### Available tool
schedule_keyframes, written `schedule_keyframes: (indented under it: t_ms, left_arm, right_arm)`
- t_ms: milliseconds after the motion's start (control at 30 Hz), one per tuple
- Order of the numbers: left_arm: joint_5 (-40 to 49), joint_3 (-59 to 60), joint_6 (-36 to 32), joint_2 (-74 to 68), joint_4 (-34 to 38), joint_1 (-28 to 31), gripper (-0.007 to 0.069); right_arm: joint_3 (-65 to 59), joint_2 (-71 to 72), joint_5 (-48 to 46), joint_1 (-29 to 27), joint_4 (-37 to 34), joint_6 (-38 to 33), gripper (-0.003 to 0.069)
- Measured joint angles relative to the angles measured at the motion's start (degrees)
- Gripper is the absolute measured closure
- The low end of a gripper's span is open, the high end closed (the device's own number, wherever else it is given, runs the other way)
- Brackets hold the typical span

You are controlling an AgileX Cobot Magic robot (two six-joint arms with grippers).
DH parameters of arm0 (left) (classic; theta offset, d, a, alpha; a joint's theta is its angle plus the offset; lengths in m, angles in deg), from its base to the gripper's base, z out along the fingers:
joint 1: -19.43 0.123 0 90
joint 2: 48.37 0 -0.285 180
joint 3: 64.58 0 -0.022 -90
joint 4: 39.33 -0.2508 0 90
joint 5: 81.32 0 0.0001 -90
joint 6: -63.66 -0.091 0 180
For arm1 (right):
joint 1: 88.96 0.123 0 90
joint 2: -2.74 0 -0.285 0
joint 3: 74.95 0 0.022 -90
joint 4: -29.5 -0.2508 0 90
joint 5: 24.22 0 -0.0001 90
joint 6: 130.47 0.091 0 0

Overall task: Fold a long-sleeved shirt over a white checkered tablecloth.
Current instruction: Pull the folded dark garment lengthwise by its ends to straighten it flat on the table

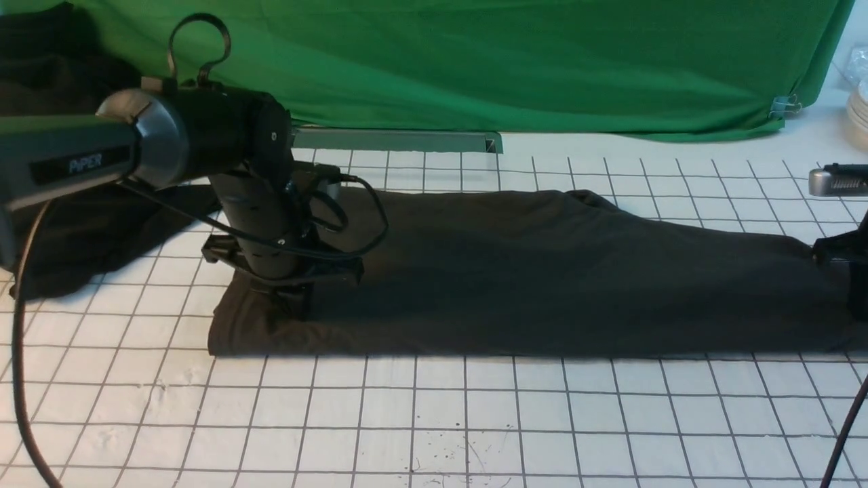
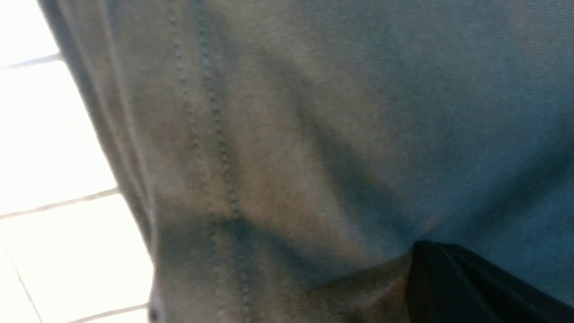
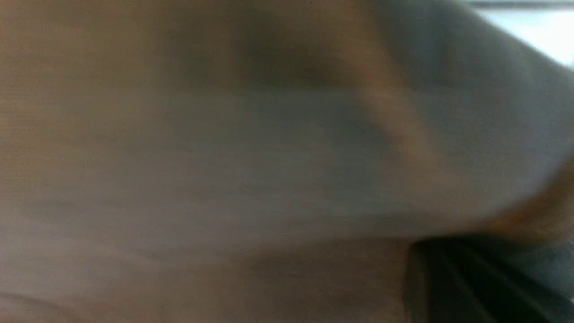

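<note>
The long-sleeved shirt [image 1: 542,271] lies as a long dark band running left to right across the white checkered tablecloth [image 1: 434,420]; no print shows. My left gripper [image 1: 291,305] points straight down onto the band's left end. In the left wrist view its dark finger [image 2: 448,287] presses into stitched cloth [image 2: 269,134] that bunches at the tip, so it is shut on the shirt. Only part of my right arm [image 1: 844,247] shows, at the band's right end. In the right wrist view blurred cloth [image 3: 224,157] fills the frame and folds in at the dark finger [image 3: 448,287], the gripper slightly open.
A heap of plain black cloth [image 1: 81,230] lies at the back left behind my left arm. A green backdrop [image 1: 542,68] hangs along the far edge with a grey metal bar [image 1: 407,140] below it. Stacked white dishes [image 1: 858,108] sit at the far right.
</note>
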Motion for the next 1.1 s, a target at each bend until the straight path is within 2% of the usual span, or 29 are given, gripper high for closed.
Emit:
schedule_keyframes:
  t_ms: [133, 167, 200, 300, 400, 467, 567, 667, 733, 767, 833, 867, 933, 1000, 1100]
  left_arm:
    - [0.8, 0.2, 0.2, 3.1, -0.2, 1.6, 0.0624]
    - [0.8, 0.3, 0.2, 5.2, -0.3, 2.0, 0.0624]
    - [0.8, 0.3, 0.2, 7.1, -0.3, 2.1, 0.0624]
    - [0.6, 0.3, 0.2, 11.8, 0.4, 2.1, 0.0624]
    - [0.6, 0.3, 0.2, 14.0, 1.1, 2.1, 0.0624]
    - [0.7, 0.3, 0.1, 14.7, 1.4, 2.1, 0.0624]
    - [1.1, 0.4, 0.0, 14.8, 1.4, 2.1, 0.0624]
    - [1.1, 0.4, 0.0, 14.8, 1.4, 2.1, 0.0624]
    - [1.0, 0.4, 0.0, 14.8, 1.4, 2.1, 0.0624]
    - [1.0, 0.4, 0.0, 14.8, 1.4, 2.1, 0.0624]
    - [0.9, 0.5, 0.0, 14.8, 1.4, 2.1, 0.0624]
    - [0.9, 0.5, 0.0, 14.8, 1.4, 2.1, 0.0624]
    - [0.9, 0.5, 0.0, 14.8, 1.4, 2.1, 0.0624]
    - [1.2, 0.5, 0.0, 14.8, 1.4, 2.1, 0.0624]
    - [2.1, 0.5, -0.5, 14.8, 1.4, 2.1, 0.0624]
  right_arm:
    - [0.0, 3.5, 0.1, -2.3, 1.0, 0.2, 0.0551]
    - [0.0, 5.2, 0.3, -2.9, 1.0, 0.6, 0.0508]
    - [0.0, 6.2, 0.6, -3.2, 0.7, 0.8, 0.0459]
    - [0.2, 7.3, 1.8, -3.5, -1.3, 0.6, 0.0195]
    - [0.3, 6.1, 2.8, -3.5, -3.3, 0.6, 0.0046]
    - [0.3, 4.2, 3.4, -3.5, -5.1, 0.5, -0.0005]
    - [0.3, 1.2, 3.9, -3.5, -6.3, 0.6, -0.0021]
    - [0.3, -1.1, 4.3, -3.5, -6.8, 0.9, 0.0006]
    - [0.4, -3.0, 3.9, -3.5, -7.2, 1.0, 0.0099]
    - [0.4, -3.0, 3.9, -3.5, -7.2, 1.0, 0.0108]
    - [0.5, -3.0, 3.5, -3.4, -7.8, 0.6, 0.0256]
    - [0.5, -3.0, 3.4, -3.3, -8.3, 0.0, 0.0367]
    - [0.5, -3.0, 3.1, -3.3, -8.6, -0.8, 0.0519]
    - [0.5, -2.9, 2.7, -3.3, -8.8, -1.8, 0.0592]
    - [1.1, -2.3, 1.9, -3.5, -7.1, -1.7, 0.0620]
